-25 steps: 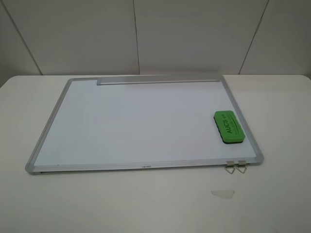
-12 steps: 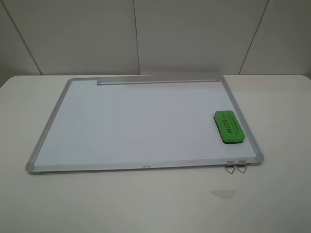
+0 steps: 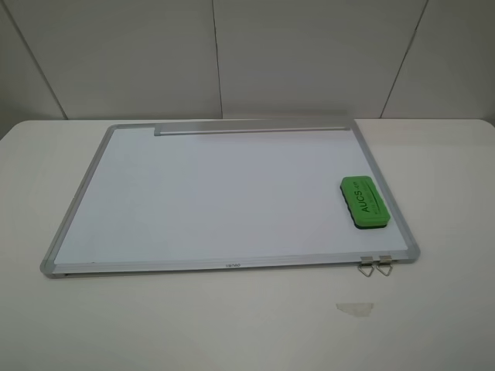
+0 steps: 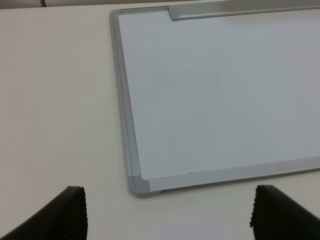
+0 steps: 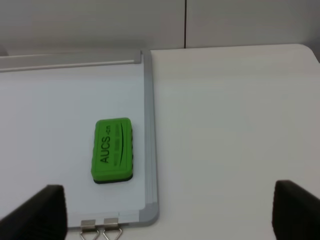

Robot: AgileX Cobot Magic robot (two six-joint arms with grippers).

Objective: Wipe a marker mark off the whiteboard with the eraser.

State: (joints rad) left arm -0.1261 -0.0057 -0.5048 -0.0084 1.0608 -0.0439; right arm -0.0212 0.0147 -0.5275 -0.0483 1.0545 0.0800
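Observation:
The whiteboard (image 3: 216,193) lies flat on the table, its grey tray strip (image 3: 247,127) along the far edge. No marker mark shows on its white surface in any view. The green eraser (image 3: 363,202) rests on the board near its right frame, lettering up; the right wrist view also has the eraser (image 5: 113,149), well ahead of my right gripper (image 5: 167,217), which is open and empty. My left gripper (image 4: 170,220) is open too, hovering off the board's near left corner (image 4: 137,184). Neither gripper appears in the high view.
Two metal clips (image 3: 375,265) hang off the board's near right edge. A small scrap of clear tape (image 3: 354,308) lies on the white table (image 3: 448,170) in front of them. A panelled wall stands behind the table.

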